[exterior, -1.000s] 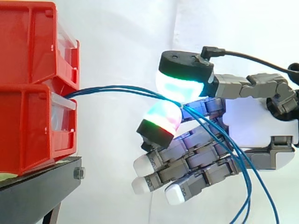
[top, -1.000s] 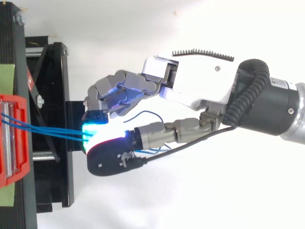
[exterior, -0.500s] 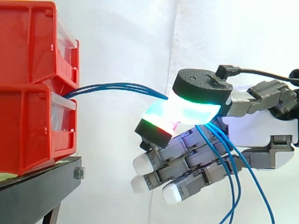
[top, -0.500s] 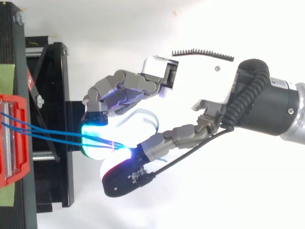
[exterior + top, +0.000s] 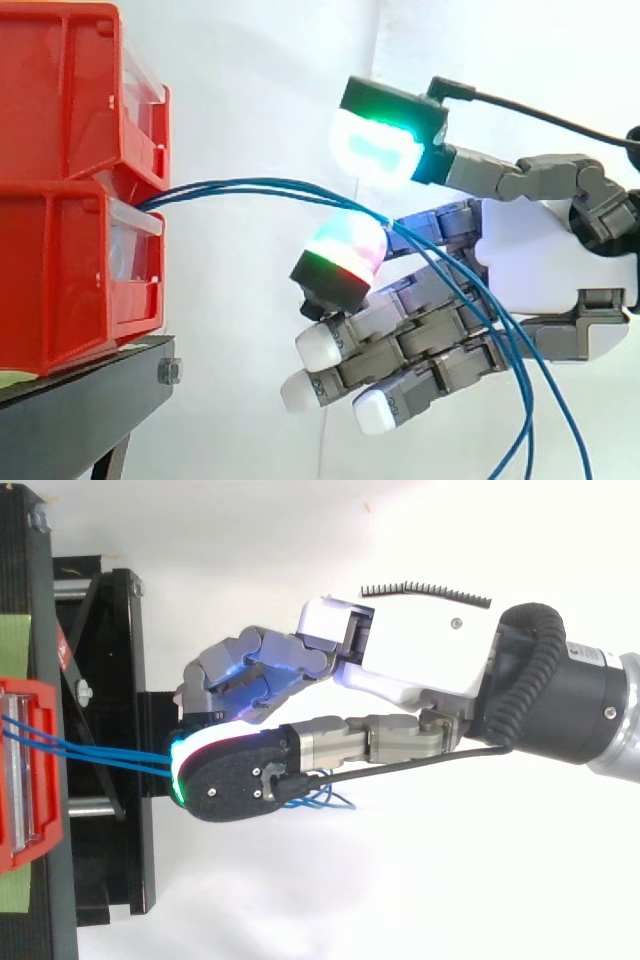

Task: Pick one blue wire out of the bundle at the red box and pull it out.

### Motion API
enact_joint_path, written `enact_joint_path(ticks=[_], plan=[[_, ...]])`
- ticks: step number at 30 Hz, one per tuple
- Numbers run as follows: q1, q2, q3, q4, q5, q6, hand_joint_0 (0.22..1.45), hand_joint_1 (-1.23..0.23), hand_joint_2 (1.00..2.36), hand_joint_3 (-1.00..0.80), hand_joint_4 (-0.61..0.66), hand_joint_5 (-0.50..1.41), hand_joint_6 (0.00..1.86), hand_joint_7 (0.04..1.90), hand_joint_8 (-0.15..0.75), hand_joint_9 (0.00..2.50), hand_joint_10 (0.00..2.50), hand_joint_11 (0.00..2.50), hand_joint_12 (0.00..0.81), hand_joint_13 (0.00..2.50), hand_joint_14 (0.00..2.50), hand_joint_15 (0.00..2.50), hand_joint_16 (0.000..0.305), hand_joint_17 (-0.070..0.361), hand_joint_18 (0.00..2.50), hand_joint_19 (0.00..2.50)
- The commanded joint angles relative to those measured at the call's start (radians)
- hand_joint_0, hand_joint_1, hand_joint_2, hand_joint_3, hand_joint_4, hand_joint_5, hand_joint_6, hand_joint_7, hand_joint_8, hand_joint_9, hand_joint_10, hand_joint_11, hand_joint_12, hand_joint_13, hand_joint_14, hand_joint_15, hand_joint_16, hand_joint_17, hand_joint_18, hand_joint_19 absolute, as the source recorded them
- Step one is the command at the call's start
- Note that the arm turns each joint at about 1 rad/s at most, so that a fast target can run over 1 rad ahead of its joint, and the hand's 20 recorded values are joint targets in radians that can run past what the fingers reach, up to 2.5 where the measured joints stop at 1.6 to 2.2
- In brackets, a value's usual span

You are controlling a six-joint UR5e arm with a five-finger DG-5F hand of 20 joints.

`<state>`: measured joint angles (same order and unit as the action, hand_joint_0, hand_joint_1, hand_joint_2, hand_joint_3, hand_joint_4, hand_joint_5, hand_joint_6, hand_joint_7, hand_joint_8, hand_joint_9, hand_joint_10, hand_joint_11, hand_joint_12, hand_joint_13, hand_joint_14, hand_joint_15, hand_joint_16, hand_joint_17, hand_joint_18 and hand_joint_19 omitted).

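— Wires first: does the hand (image 5: 545,270) have hold of them?
— From the side, no. The blue wires (image 5: 260,188) lie across the glowing pad of the topmost of the fingers (image 5: 345,248). The thumb (image 5: 380,150) stands above it with a clear gap, so nothing is pinched. The other fingers are loosely curled beneath, with nothing in them.
— And from above?
— There the black back of the thumb covers that pad and the spot where the wires cross it, so the gap cannot be seen.
— Where do the wires run?
— Past the palm they droop and are cut off by the bottom of the side view. The other way they span open air to the red bins (image 5: 70,270) at the edge of the black stand (image 5: 80,410). They enter where the upper bin meets the lower; which bin holds them I cannot tell. Their count is unsure, perhaps three.
— Any writing?
— Small print on the wrist (image 5: 590,658), seen from above, too small to read. Behind everything hangs the white curtain (image 5: 260,70).
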<state>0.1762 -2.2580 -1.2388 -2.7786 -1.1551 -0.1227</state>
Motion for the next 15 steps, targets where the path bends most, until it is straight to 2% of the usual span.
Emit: enact_joint_path(ticks=[1, 5, 9, 13, 15], plan=[[-0.001, 0.0, 0.001, 0.001, 0.0, 0.0, 0.59, -0.53, 1.01, -0.34, 0.24, -0.12, 0.77, 1.16, 0.364, 0.79, 0.01, 0.46, 0.451, 0.5, 0.01, 0.2, 0.06, 0.135, 0.61, 0.44], [0.0, 0.0, 0.006, -0.004, 0.0, 0.0, 0.58, -0.75, 1.02, -0.28, 0.27, -0.15, 0.83, 1.16, 0.357, 0.74, 0.01, 0.49, 0.453, 0.49, 0.01, 0.2, 0.061, 0.137, 0.62, 0.42], [0.0, 0.0, 0.006, -0.004, 0.0, 0.0, 0.6, -0.83, 1.02, -0.26, 0.23, -0.16, 0.83, 1.22, 0.356, 0.72, 0.01, 0.5, 0.453, 0.48, 0.01, 0.18, 0.061, 0.137, 0.62, 0.39], [0.0, 0.0, 0.006, -0.004, 0.0, 0.0, 0.66, -0.91, 1.01, -0.32, 0.16, -0.18, 0.87, 1.13, 0.35, 0.67, 0.01, 0.5, 0.451, 0.45, 0.01, 0.15, 0.062, 0.138, 0.62, 0.34], [0.0, 0.0, 0.007, -0.004, 0.0, 0.0, 0.7, -0.94, 1.01, -0.4, 0.18, -0.19, 0.88, 1.12, 0.344, 0.62, 0.02, 0.48, 0.449, 0.42, 0.0, 0.14, 0.062, 0.139, 0.62, 0.31]])
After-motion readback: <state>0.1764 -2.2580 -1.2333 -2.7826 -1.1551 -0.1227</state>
